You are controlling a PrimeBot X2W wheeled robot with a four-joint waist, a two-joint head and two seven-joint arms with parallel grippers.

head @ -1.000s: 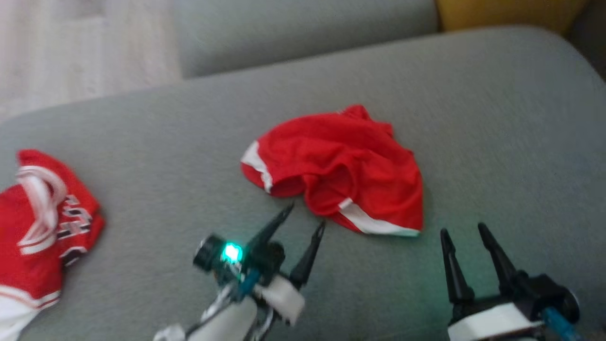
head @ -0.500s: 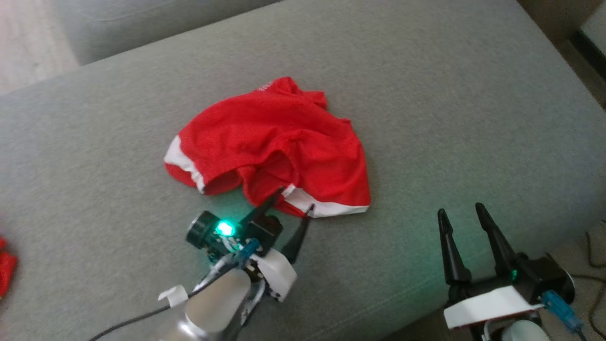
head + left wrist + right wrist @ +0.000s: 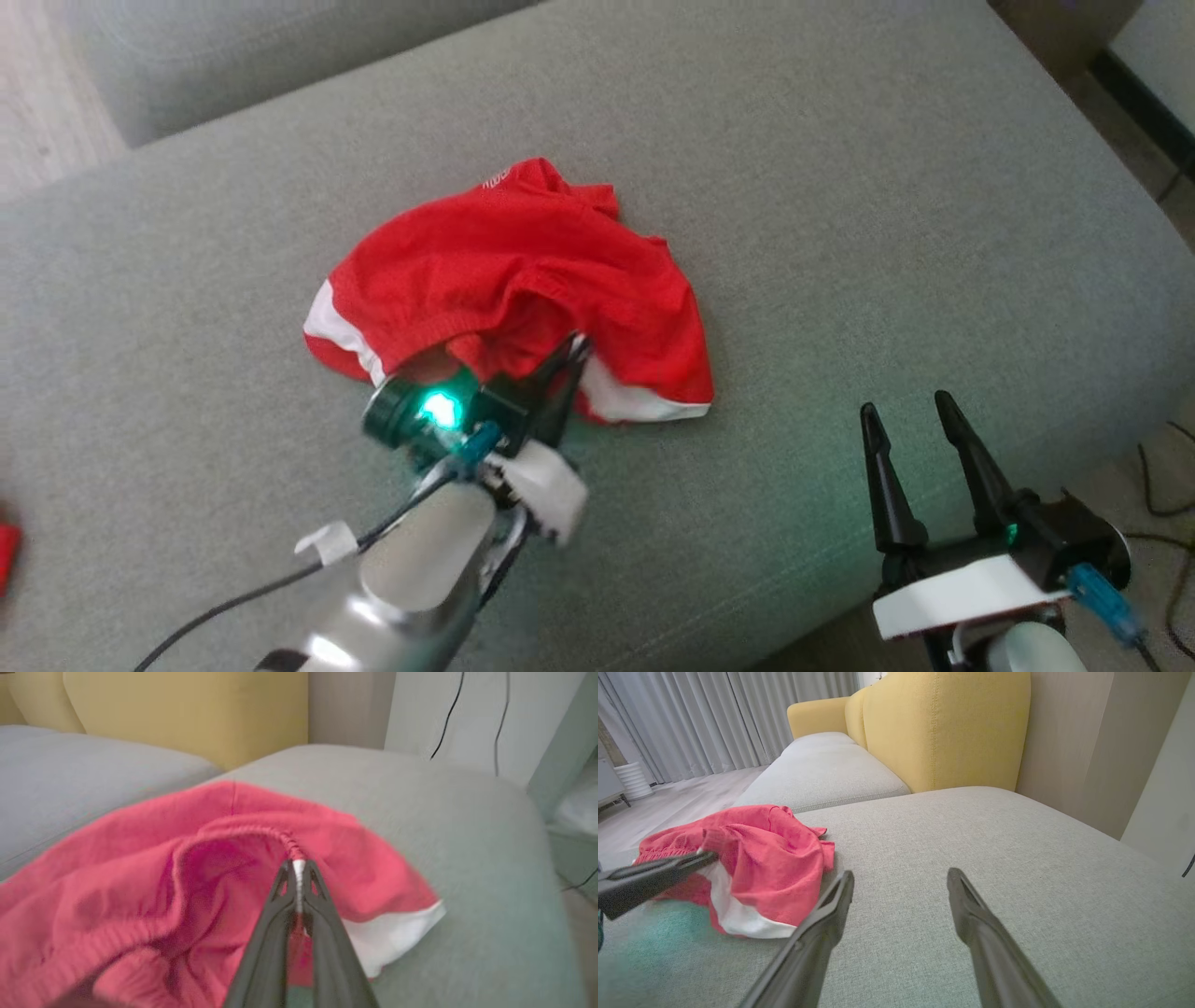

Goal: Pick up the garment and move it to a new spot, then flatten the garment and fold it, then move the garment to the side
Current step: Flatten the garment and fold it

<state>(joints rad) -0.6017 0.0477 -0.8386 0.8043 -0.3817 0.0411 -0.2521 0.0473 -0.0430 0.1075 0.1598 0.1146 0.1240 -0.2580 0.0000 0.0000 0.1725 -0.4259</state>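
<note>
Left gripper clamps the red garment by its near edge, at the middle of the sofa cushion. Right gripper hovers wide open by the cushion's near edge.

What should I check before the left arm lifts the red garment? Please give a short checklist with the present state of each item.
1. Left gripper shut on the red garment: ok.
2. Cloth caught between the fingers, at the white trim: ok.
3. Number of layers pinched: cannot tell.
4. Right gripper open and apart from the garment: ok.
5. Bare grey cushion to the garment's right for a new spot: ok.
6. Garment flat: not ok, it lies crumpled.
</note>
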